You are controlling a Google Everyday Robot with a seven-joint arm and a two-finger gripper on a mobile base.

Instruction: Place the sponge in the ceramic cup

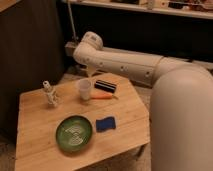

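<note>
We see 1 low wooden table [35, 135] built of pale planks, with 1 of its legs [141, 150] showing at the lower right. Behind it on the left stands a dark wall panel [30, 45]. Along the top runs a light shelf [150, 10] with deep shadow beneath it. The floor [6, 150] is speckled grey. The light is dim and warm.
</note>
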